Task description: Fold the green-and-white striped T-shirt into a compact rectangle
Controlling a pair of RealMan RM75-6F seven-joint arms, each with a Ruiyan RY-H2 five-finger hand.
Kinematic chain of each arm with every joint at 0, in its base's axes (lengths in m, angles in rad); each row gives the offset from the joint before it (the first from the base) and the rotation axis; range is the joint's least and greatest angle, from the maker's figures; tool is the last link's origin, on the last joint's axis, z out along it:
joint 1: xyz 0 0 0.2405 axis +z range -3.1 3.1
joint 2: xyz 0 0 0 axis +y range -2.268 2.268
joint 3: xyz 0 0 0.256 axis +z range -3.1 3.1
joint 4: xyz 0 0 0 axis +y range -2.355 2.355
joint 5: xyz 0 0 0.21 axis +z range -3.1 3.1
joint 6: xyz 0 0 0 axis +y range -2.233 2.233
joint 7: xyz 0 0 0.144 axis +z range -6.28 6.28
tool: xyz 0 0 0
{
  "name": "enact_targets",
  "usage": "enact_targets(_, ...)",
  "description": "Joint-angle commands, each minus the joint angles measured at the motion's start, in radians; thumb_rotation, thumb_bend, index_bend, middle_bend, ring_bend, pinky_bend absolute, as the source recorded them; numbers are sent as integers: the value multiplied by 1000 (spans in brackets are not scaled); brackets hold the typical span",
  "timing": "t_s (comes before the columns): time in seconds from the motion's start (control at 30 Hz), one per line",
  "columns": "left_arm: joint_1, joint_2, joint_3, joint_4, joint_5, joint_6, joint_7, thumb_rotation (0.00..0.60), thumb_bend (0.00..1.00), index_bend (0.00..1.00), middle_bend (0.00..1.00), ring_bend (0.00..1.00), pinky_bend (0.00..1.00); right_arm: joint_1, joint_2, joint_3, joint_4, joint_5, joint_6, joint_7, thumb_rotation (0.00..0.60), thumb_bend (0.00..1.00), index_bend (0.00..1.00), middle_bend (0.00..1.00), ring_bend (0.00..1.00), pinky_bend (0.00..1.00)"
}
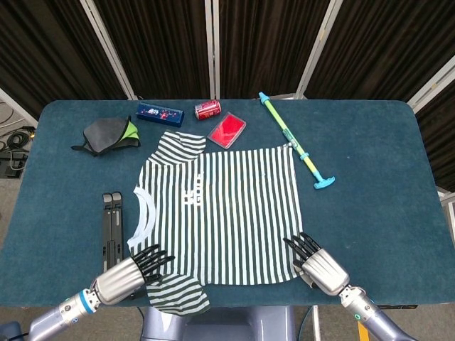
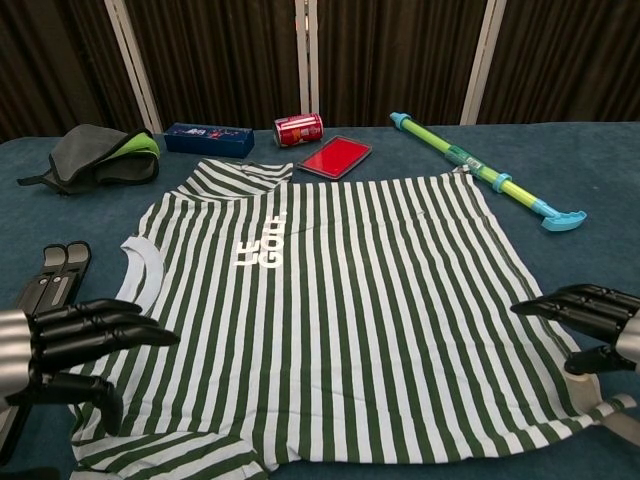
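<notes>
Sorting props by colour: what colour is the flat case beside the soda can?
The flat case is bright red; the chest view shows it best.

On the blue surface point(image 1: 377, 177): a red can point(image 1: 207, 109) on its side beside a blue box point(image 1: 160, 114), a flat red case point(image 1: 227, 130), a grey-green pouch point(image 1: 109, 133), a long green toy stick point(image 1: 295, 141), a black folded stand point(image 1: 111, 231).

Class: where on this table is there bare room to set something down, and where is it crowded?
Bare cloth lies right of the T-shirt, beyond the water gun. Crowded: the far edge, with pouch, box, can, red case.
</notes>
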Motion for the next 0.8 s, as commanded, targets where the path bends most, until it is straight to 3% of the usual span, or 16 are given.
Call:
enact_targets(0.03,-7,-36,25,65,18,22,-15,600,330,417,0,0,0,0,0,-1,-1,0,2,-2,600,381,718,34,0,0)
enact_targets(0.8,13,-191,69,337,-36,116,-108,600,362,439,0,0,0,3,-1,-7,-1,7,7,-5,600,388,723,36,0,0)
